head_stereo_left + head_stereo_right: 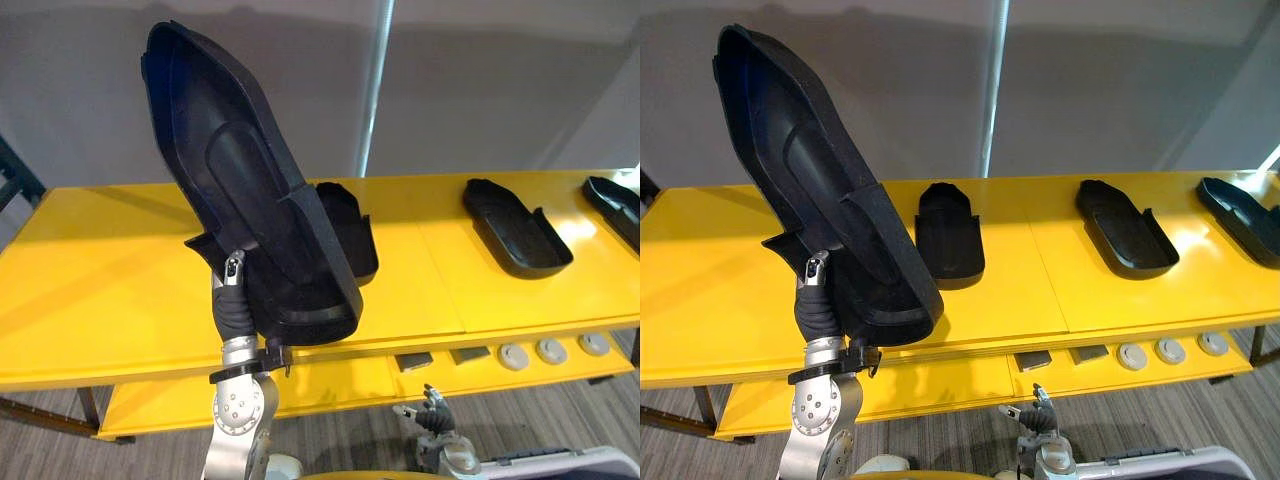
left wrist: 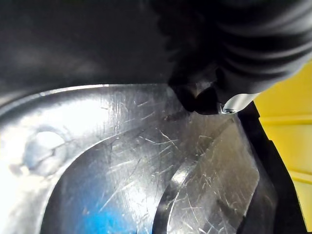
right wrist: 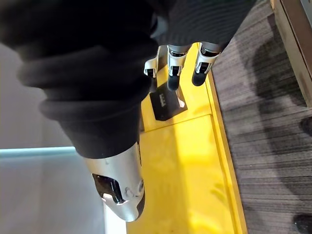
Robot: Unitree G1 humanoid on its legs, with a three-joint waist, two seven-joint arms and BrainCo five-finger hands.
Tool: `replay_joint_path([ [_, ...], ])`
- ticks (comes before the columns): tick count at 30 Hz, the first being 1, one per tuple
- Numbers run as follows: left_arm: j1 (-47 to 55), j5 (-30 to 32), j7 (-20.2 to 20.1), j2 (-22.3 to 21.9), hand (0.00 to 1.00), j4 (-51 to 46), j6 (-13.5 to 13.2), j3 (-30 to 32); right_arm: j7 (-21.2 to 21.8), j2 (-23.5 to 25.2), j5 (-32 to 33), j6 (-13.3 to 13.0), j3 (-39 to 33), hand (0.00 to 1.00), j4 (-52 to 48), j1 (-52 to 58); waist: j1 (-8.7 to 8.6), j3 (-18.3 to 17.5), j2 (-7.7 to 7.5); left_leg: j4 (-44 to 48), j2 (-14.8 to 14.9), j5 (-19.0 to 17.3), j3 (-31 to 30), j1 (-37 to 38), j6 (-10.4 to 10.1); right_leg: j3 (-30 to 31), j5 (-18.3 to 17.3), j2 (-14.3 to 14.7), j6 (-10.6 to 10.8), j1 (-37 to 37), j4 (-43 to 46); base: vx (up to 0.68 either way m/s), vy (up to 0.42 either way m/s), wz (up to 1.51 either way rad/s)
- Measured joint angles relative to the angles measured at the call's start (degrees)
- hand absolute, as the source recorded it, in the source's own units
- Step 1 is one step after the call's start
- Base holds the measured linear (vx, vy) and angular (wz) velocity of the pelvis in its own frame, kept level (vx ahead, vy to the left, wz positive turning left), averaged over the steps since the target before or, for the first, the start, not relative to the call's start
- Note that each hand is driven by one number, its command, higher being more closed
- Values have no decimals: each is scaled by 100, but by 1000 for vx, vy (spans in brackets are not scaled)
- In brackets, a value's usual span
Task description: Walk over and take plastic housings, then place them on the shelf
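We see our left hand [image 1: 233, 300], left of centre, pinching the big black housing [image 1: 230, 160] upright over the yellow shelf [image 1: 100, 280], thumb on its inner face, 3 other housings [image 1: 950, 235] [image 1: 1123, 228] [image 1: 1245, 220] lying right, our right hand [image 1: 432, 408] loose-fingered below.

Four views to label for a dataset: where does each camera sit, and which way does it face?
Left eye view: on the head, facing down and forward at the yellow two-tier shelf; left hand holds up a large black plastic housing, right hand low.
Right eye view: beside it on the head; shares that scene.
Left wrist view: on the left wrist, close against the housing; ribbed cover shows.
Right wrist view: on the right wrist, past its fingers to the shelf's lower board and floor.
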Motion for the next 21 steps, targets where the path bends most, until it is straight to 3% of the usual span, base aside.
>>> replay_joint_path([
  [3, -21, 2, 12, 4, 100, -117, 19, 13, -5, 6, 0, -7, -30, 0, 0, 33, -24, 24, -25, -213, 51, 194, 372, -243, 7, -418, 11, -128, -21, -57, -13, -65, -2, 82],
  [5, -33, 5, 24, 26, 100, -124, 26, 159, -7, 5, -1, 0, -39, 0, 11, 20, -14, 92, -44, 71, 727, 123, 1971, -383, 162, -688, 55, -283, -81, -77, 12, -76, 67, 65],
  [7, -36, 5, 28, 60, 100, -121, 16, 190, -31, -42, -1, -8, -47, 0, 143, -49, -32, 83, -30, 459, 1044, 66, 2259, -399, 255, -696, 53, -480, -31, -152, 92, -55, 227, 25],
  [9, -31, -5, 13, 104, 100, -58, -10, 220, -105, -152, -7, -23, -44, 0, 367, -162, -182, 86, -18, 847, 1297, 61, 2224, -382, 251, -659, 73, -707, 98, -160, 91, -53, 333, 12],
  [10, -24, -16, -2, 98, 100, 0, -22, 224, -120, -206, -8, -25, -43, 0, 490, -191, -301, 80, 19, 910, 1511, 60, 2182, -259, 239, -610, 121, -840, 293, -161, 99, -38, 424, 0],
  [12, -40, -100, 9, 69, 100, 184, -36, 226, -118, -285, -12, 2, -76, 0, 676, -195, -357, -27, 140, 595, 1325, -251, 1942, -45, -219, -454, 305, -1009, 587, -286, 45, -29, 544, -10],
  [15, -188, -279, 45, 171, 100, 570, -24, 277, -99, -88, -18, 20, -164, 0, 953, -210, -620, -15, -138, 581, 801, -301, 1734, -277, -240, -526, 839, -1322, 625, -160, -379, -20, 323, 43],
  [17, -220, -318, 39, 260, 100, 691, -16, 182, -102, -94, -21, 17, -268, 0, 977, -155, -611, 2, -127, 690, 672, -345, 1640, -314, -190, -667, 1114, -1412, 595, -26, -478, -56, 269, 29],
  [19, -310, -305, 11, 418, 100, 691, -30, 125, -107, -126, -77, 11, -282, 0, 968, -211, -577, 40, -101, 1000, 615, -591, 1678, -421, -92, -599, 1151, -1514, 565, -92, -299, -100, 195, -3],
  [20, -314, -305, 13, 469, 100, 693, -32, 144, -107, -142, -137, 8, -276, 0, 968, -269, -538, 69, -56, 1100, 616, -663, 1801, -440, -48, -474, 1169, -1563, 476, -262, -132, -178, 248, -63],
  [21, -315, -296, 9, 485, 100, 740, -31, 179, -106, -202, -198, 15, -232, 0, 965, -355, -455, 135, 83, 1080, 618, -746, 2017, -436, -31, -442, 1312, -1590, -77, -564, 113, -206, 224, -85],
])
